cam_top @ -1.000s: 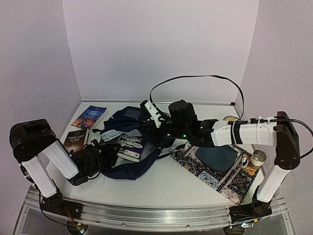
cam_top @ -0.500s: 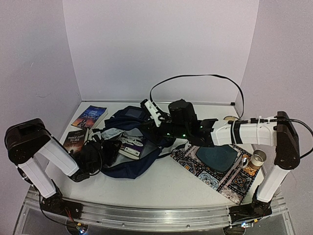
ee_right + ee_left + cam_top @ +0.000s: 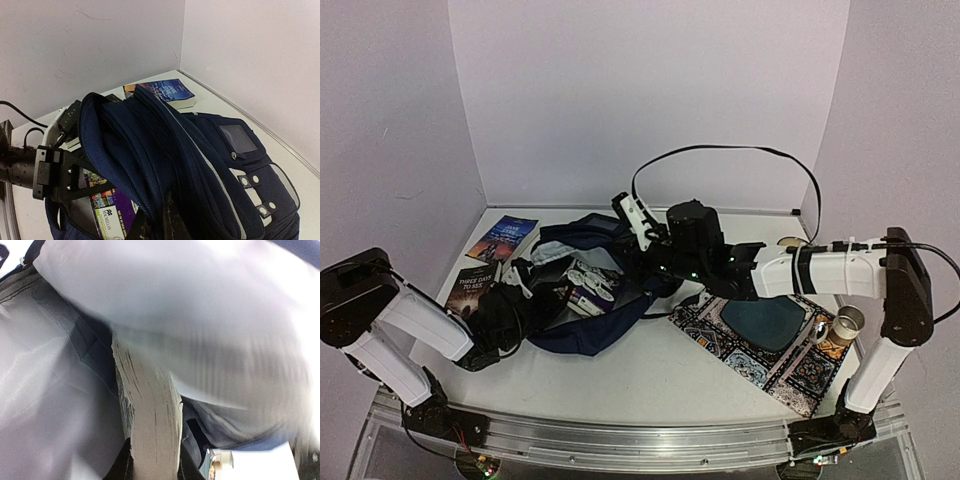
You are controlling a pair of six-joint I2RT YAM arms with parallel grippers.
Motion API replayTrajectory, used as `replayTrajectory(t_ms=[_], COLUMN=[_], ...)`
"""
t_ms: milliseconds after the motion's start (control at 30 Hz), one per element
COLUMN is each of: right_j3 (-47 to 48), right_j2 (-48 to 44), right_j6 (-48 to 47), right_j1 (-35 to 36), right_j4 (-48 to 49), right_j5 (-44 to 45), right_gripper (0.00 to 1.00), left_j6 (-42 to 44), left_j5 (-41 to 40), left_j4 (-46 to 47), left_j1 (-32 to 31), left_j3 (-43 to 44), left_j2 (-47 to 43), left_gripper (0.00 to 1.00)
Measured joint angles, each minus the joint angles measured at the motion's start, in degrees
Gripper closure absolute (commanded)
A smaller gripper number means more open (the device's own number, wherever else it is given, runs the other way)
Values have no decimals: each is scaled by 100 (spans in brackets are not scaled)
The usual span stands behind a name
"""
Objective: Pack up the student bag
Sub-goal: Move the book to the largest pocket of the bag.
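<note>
Lavender walls enclosed the white counter (image 3: 660,385), where the student bag (image 3: 595,335) was found left of centre. Its upper rim was pinched in the right claw (image 3: 159,220), the mouth turned toward the nearer left claw (image 3: 538,302), whose state could not be told.

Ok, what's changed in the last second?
The right gripper, shut on the rim of the student bag, lifted it higher, widening the mouth. The left gripper closed onto the book in the bag, and the left elbow swung outward. The two paperbacks and the patterned mat stayed put.
</note>
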Motion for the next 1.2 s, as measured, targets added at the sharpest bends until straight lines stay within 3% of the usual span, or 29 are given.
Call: replayTrajectory(t_ms=[167, 333, 433, 633, 833, 1000, 1200], right_j3=[0, 0, 0, -8, -15, -15, -13], right_j2=[0, 6, 24, 36, 37, 37, 37], right_j6=[2, 108, 191, 238, 222, 104, -97], right_j1=[-2, -15, -13, -13, 7, 65, 101], right_j4=[48, -51, -121, -175, -168, -149, -134], right_j5=[-60, -400, -602, -698, -419, 97, 508], right_gripper=[100, 100, 100, 100, 100, 100, 100], left_j6=[186, -193, -581, -1325, -1594, -1560, -1328], left_j5=[88, -20, -129, -225, -270, -243, -354], left_j4=[333, 864, 1065, 1314, 1346, 675, -1142], left_j1=[-14, 57, 138, 315, 502, 524, 524], left_j3=[-94, -82, -70, 82, 17, -6, 77], left_j2=[66, 725, 1094, 1632, 1635, 1211, 17], left_gripper=[100, 100, 89, 57, 41, 32, 20])
